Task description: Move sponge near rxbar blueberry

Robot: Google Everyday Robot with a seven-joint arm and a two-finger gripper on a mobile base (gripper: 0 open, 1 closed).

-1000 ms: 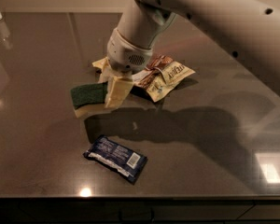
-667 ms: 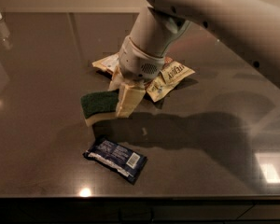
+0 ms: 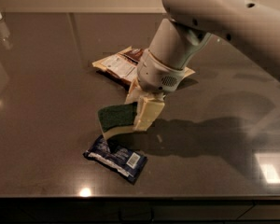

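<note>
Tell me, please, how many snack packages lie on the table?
2. The rxbar blueberry lies at the front, by the sponge in the hand; the brown-and-cream snack bag lies behind, partly hidden by the arm.

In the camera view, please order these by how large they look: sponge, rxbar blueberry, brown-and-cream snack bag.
1. snack bag, largest, though the arm hides part.
2. rxbar blueberry.
3. sponge, smallest; the claw, just above the bar, grips it raised, so it may look bigger than it is.
</note>
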